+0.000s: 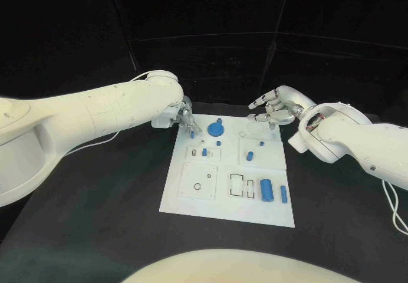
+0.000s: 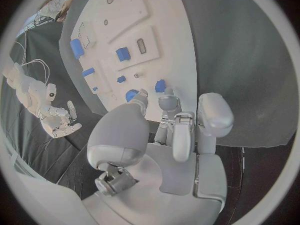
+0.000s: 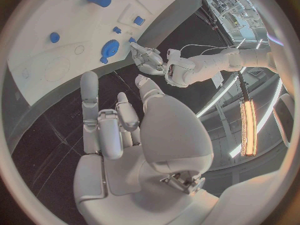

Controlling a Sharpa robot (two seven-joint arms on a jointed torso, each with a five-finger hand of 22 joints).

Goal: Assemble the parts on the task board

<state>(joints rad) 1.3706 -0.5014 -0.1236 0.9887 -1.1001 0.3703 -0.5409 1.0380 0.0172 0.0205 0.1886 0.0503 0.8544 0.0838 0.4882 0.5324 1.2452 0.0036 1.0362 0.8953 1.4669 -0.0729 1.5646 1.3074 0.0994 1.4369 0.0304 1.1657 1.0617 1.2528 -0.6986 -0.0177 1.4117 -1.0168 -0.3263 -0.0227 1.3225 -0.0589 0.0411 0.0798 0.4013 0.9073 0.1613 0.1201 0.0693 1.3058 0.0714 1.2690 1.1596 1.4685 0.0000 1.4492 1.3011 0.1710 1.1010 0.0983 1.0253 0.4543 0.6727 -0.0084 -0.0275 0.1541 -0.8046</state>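
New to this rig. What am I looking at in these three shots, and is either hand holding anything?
It is a two-armed robot with silver many-fingered hands at a black table. One picture looks down from its head; the two round ones come from fisheye cameras at each wrist, behind that hand.

In the middle lies the white task board with small blue parts: a round disc-like piece near the far edge, a cylinder lying near the right side, and a few small pegs.

The left hand is at the board's far left corner, its fingertips by a small blue part; whether it grips it is unclear. The right hand hovers beyond the far right corner, open, holding nothing.
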